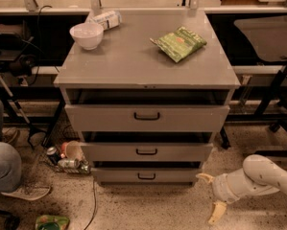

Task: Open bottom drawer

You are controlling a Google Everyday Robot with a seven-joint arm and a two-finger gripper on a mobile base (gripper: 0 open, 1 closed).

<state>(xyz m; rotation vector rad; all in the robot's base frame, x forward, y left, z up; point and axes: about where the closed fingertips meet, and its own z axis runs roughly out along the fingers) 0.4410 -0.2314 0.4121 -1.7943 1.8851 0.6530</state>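
Note:
The grey cabinet has three drawers. The bottom drawer [145, 175] has the shortest front and a small black loop handle [146, 177]; it stands slightly ajar, like the two above it. My gripper [211, 199] hangs low at the lower right, to the right of the bottom drawer and apart from it. Its two yellowish fingers [216, 212] are spread wide and hold nothing. The white arm [258, 176] reaches in from the right edge.
On the cabinet top [133, 56] are a white bowl [87, 35], a lying bottle [106, 18] and a green chip bag [179, 43]. Cans and cups [68, 157] lie on the floor left of the cabinet. A person's leg and shoe [8, 171] are at the left.

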